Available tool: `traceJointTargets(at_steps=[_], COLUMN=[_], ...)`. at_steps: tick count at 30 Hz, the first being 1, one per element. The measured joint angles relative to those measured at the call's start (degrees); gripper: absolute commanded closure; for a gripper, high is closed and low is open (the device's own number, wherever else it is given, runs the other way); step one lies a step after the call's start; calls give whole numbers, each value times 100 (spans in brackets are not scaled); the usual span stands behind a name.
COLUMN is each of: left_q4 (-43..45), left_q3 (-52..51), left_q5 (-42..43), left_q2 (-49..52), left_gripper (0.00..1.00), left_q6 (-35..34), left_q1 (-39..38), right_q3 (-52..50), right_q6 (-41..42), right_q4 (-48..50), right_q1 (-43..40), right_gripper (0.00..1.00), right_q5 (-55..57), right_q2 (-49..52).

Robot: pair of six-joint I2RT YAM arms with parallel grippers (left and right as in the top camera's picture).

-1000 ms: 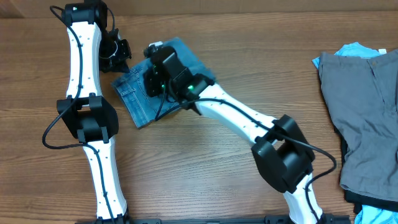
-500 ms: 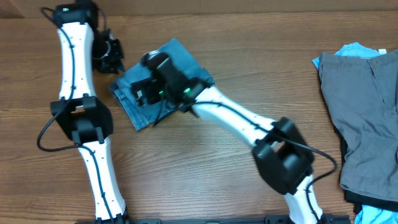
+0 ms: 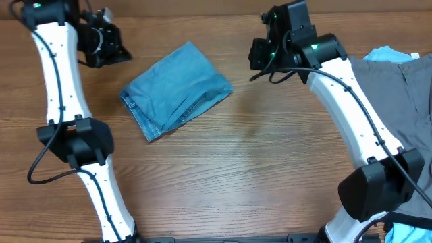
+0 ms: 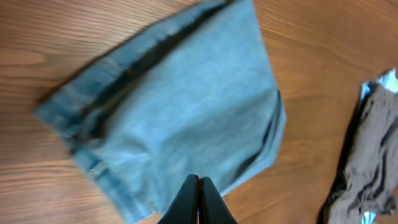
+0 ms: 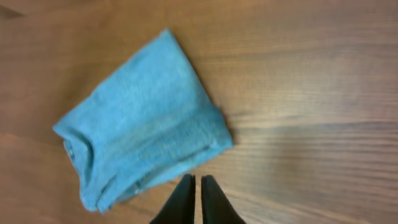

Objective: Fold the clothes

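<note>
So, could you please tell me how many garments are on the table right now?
4: folded denim jeans left of centre; grey trousers at the right edge; a bright-blue and a black garment peeking out beneath them. More may be hidden underneath.

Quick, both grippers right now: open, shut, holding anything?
Left gripper: shut, holding nothing.
Right gripper: shut, holding nothing.

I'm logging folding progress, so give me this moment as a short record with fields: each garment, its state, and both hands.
jeans: folded into a compact packet, flat on the table
grey trousers: unfolded, at the table's right edge
bright-blue garment: edge showing from beneath the grey trousers
black garment: edge showing from beneath the grey trousers
left hand: shut, empty, apart from the jeans, on their left
right hand: shut, empty, apart from the jeans, on their right
</note>
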Motion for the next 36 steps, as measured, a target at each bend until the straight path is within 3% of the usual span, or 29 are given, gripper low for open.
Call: traceJointTargets(at_steps=[3, 4, 5, 6, 7, 9, 15, 19, 21, 23, 31, 36], left_q4=[0, -2, 0, 2, 11, 0, 0, 127, 636, 1082, 3287, 3504], left_q3=[-2, -2, -7, -48, -125, -348, -1504, -2286, -2817, -3119, -3698, -3917], left_q5=[-17, -66, -173, -350, -542, -866, -1934, -2164, -2225, -2247, -2129, -1731], left_q2=[-2, -2, -24, -74, -153, -422, -2129, -2656, -2603, -2492, -2293, -2203], left_gripper=[96, 96, 96, 96, 96, 96, 90, 79, 81, 96, 96, 96], left_q6=[13, 11, -4, -17, -39, -127, -616, -804, -859, -890, -940, -940], left_q1=[-205, -267, -358, -461, -555, -748, -1563, -1956, -2098, -2184, -2594, -2575], right_q3=[2, 2, 2, 2, 2, 0, 0, 2, 2, 2, 2, 0], right_q6=[-179, -221, -269, -291, -328, -326, -398, -400, -398, -398, -400, -398], right_q4=[-264, -354, -472, -555, -638, -772, -1027, -1025, -1029, -1029, -1029, -1029], right_q1=[-216, -299, -446, -595, -737, -999, -1714, -1818, -1829, -1827, -1829, -1829], right_gripper=[90, 82, 56, 49, 35, 0, 0, 0, 0, 0, 0, 0], right_q5=[-118, -125, -122, -118, -116, -111, -90, -90, -92, -90, -87, -90], right_q2=[13, 13, 13, 17, 17, 17, 17, 17, 17, 17, 17, 17])
